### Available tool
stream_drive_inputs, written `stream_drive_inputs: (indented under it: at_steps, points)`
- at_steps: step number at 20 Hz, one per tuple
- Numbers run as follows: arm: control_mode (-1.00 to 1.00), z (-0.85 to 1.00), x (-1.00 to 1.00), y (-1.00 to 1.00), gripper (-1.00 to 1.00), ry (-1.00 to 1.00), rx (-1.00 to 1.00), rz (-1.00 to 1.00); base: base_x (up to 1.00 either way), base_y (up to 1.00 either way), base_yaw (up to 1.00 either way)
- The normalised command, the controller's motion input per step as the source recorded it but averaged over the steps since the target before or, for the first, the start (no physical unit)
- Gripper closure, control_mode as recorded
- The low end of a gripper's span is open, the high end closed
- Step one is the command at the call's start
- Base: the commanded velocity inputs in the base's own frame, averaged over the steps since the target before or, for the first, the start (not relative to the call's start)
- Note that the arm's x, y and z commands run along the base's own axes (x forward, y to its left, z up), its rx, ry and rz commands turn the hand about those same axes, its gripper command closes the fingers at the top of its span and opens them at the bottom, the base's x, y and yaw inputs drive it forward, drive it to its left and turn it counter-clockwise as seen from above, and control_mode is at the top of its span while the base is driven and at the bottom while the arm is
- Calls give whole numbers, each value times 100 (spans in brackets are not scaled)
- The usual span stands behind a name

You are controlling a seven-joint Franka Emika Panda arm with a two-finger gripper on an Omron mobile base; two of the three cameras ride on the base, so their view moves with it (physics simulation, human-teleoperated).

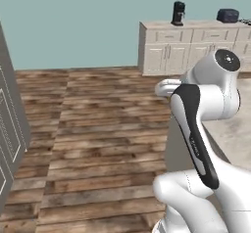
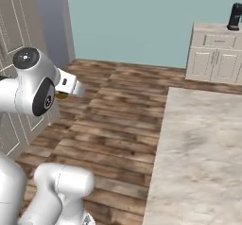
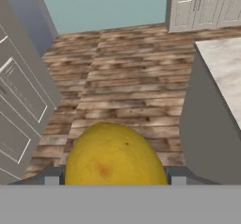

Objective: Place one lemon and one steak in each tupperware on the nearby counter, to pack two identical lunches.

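The gripper (image 3: 115,180) has the lemon (image 3: 115,155) between its two tips. The jaws stand wide apart because the fat fruit fills the space between them. In the hand view the lemon sits right in front of the camera, with one grey tip showing at each side of it.

The lemon is small and light, I think. Its skin is firm but bumpy and a bit waxy, so it could slip or roll. The best place to hold it is across its fat middle, as it looks to be held now. A soft squeeze should be enough; a hard one could bruise it.

From the lemon outward, the wooden floor (image 3: 132,77) lies below. The counter (image 3: 223,68) is to the right of the lemon in the hand view, and only its corner and grey side show there. In the right base view a small yellow bit peeks out under the hand near the tall grey cabinet (image 2: 19,39).

The bottom of the lemon and most of the tips are cut off. The counter top (image 2: 198,153) looks bare where it can be seen. I cannot tell from here where the lemon should go.
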Motion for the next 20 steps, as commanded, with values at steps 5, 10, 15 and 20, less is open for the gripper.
stream_drive_inputs:
  at_steps: [5, 10, 15, 20]
  points:
    - [100, 0, 0, 0, 100, 0, 0, 0, 100, 0, 2]
    - [100, 0, 0, 0, 100, 0, 0, 0, 99, 0, -5]
    - [100, 0, 0, 0, 100, 0, 0, 0, 82, 9, -35]
    - [100, 0, 0, 0, 100, 0, 0, 0, 65, 10, -41]
